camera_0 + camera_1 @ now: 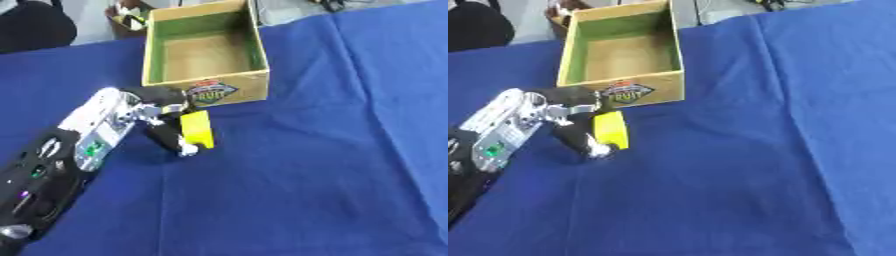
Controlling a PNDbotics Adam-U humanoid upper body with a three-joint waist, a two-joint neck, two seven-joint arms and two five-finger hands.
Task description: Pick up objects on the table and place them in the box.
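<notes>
- One table, covered edge to edge with a blue cloth (332, 150); the cloth shows a few soft creases and fills most of both views.
- One arm of yours in sight, the left arm (52, 170), black with a silver and white forearm section, coming in from the lower left corner and running up toward the middle of the table.
- One cardboard box (206, 92), open at the top, standing on the cloth at the far middle. Its inner walls are green, its floor plain brown, and nothing can be seen lying inside it. One printed logo sits on the near outer wall.
- One left hand (166, 117), just in front of the box's near wall, close to the logo. Its dark fingers are curled round the yellow block, so you have it grasped.
- One yellow block (198, 129), the only loose task thing in view. It is held upright in your left hand, on the near side of the box and outside it. Whether its bottom edge touches the cloth cannot be told.
- Your right hand does not show in either view.
- Beyond the box's far left corner, one small clutter of objects on a paler surface, too unclear to name.
</notes>
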